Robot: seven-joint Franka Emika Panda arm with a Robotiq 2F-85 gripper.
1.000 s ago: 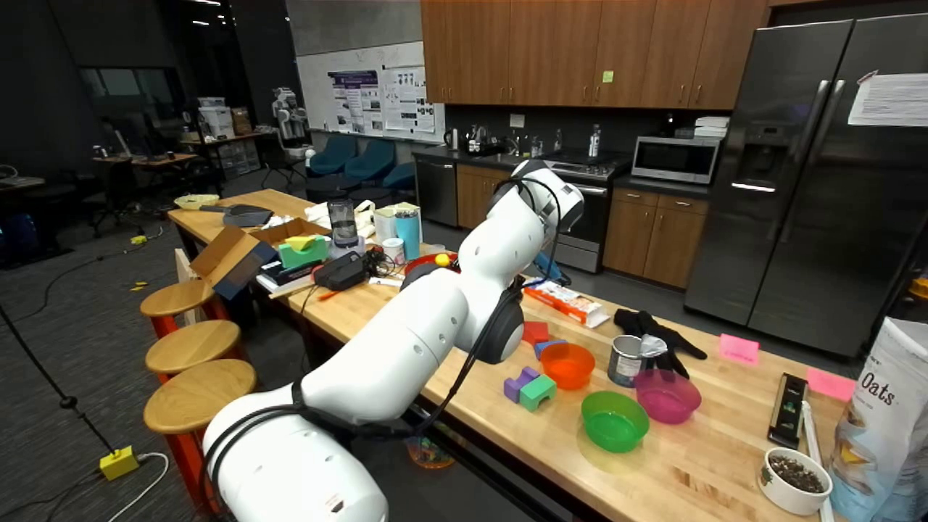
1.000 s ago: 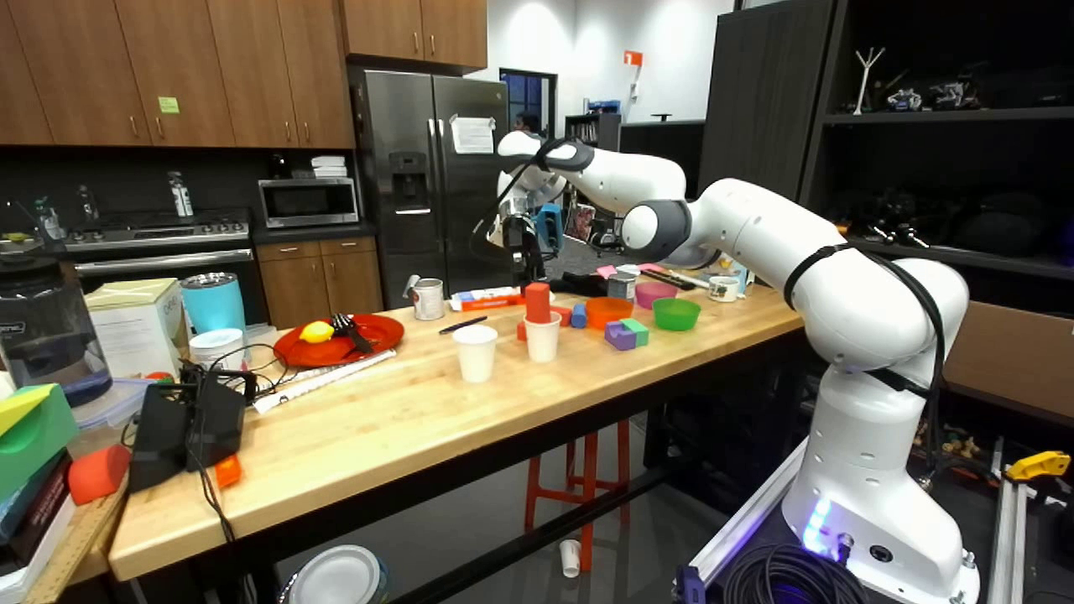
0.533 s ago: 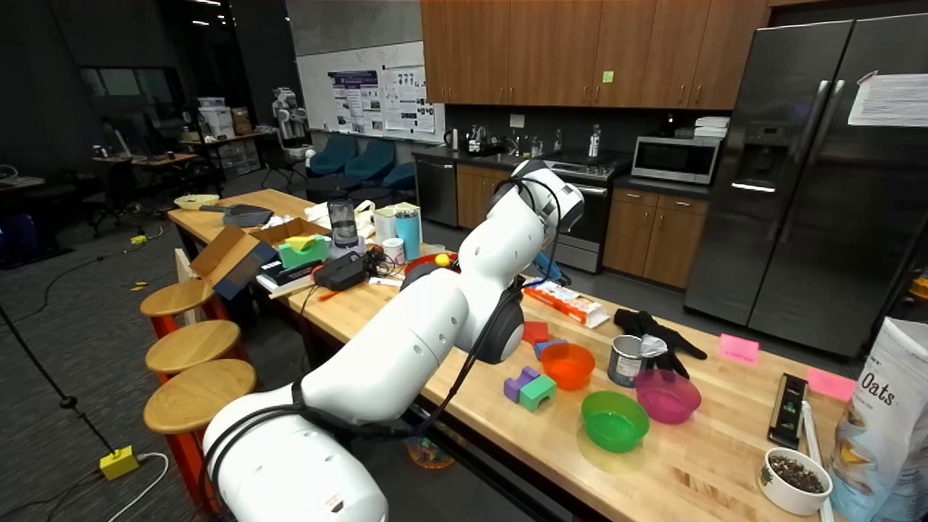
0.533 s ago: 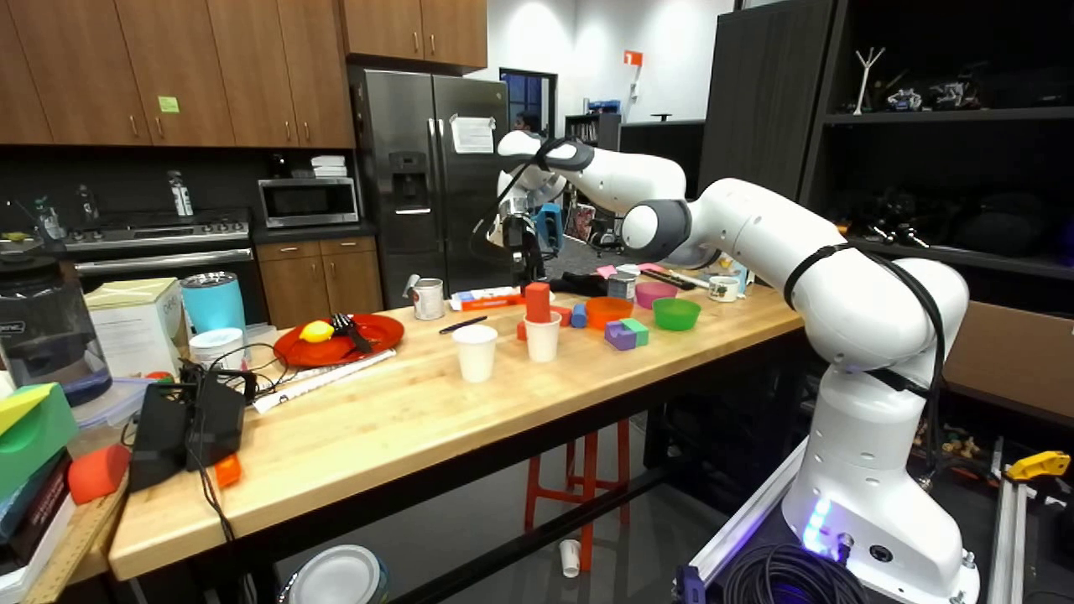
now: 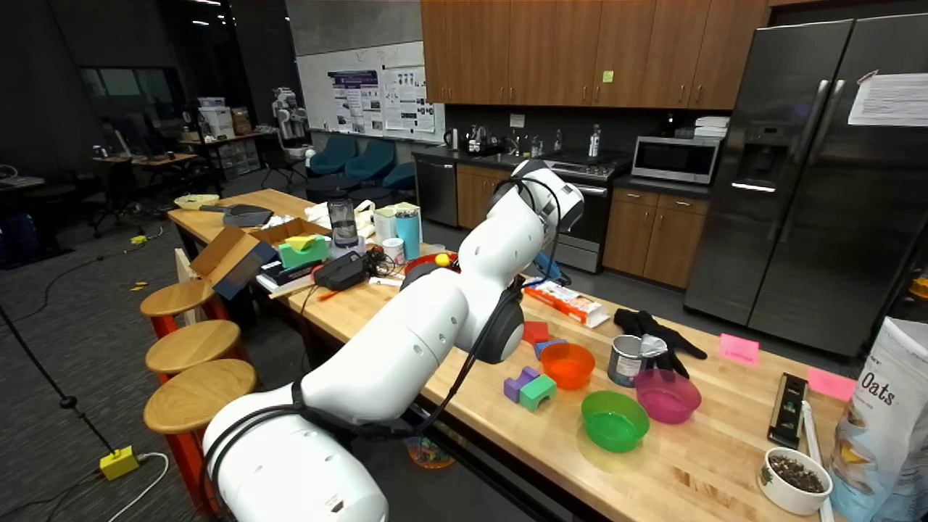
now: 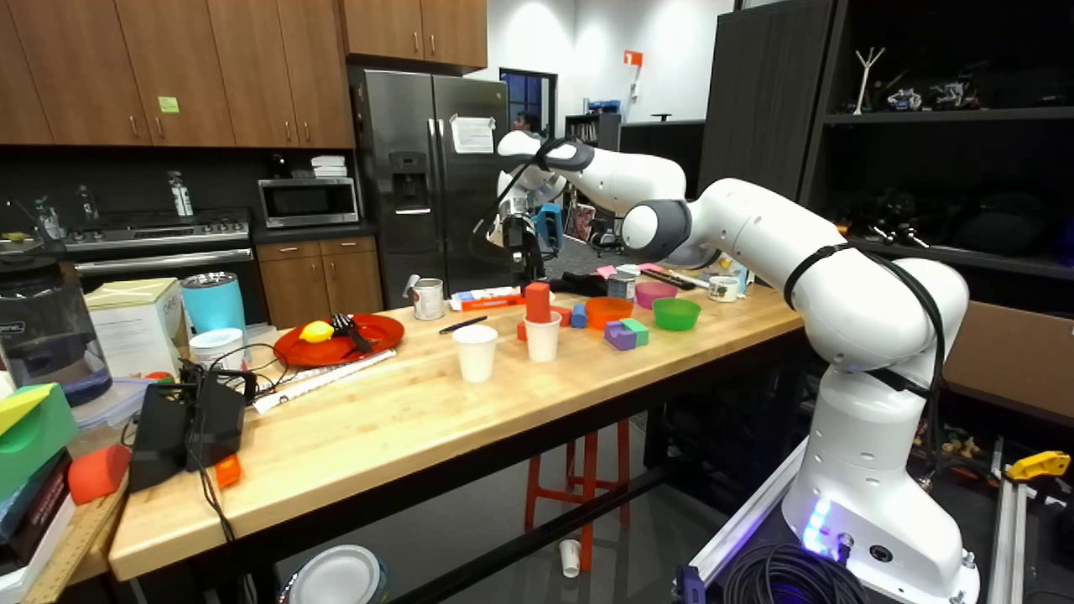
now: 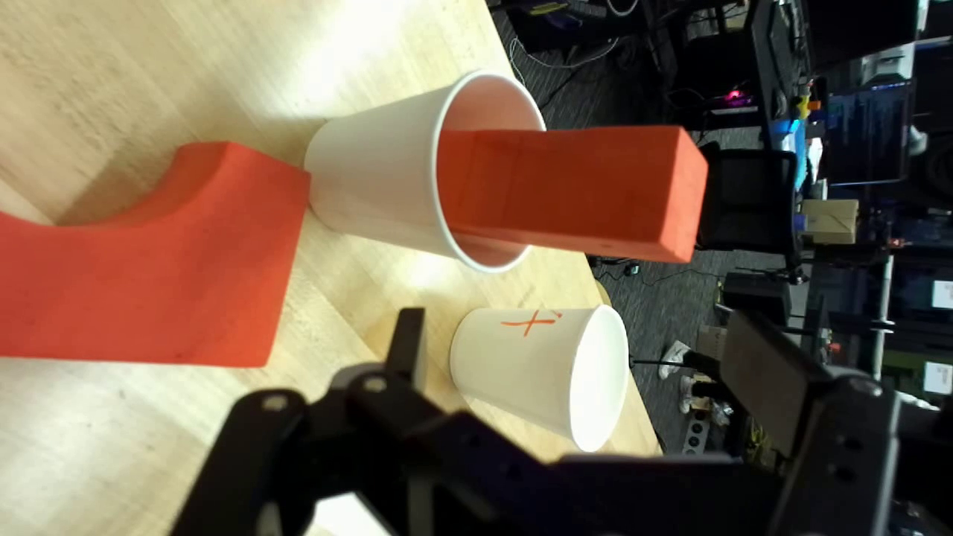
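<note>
Brown wooden cabinets [image 5: 565,54] line the kitchen wall [image 5: 467,117], a yellow-green note [image 5: 607,76] stuck on them. Beneath I see a stove [image 6: 159,239] and a silver microwave [image 5: 676,161], with a dark steel refrigerator [image 5: 841,217] alongside, a white paper [image 5: 890,100] on its front. Farther off, a whiteboard [image 5: 315,80] carries posters [image 5: 357,98] above blue chairs [image 5: 335,154]. Three red-legged round stools [image 5: 196,395] stand by the long wooden table [image 6: 377,428] on dark floor [image 5: 109,384]. A bright white wall [image 6: 680,67] glows past the refrigerator, while in the far dimness there may be a window [image 5: 119,82].
</note>
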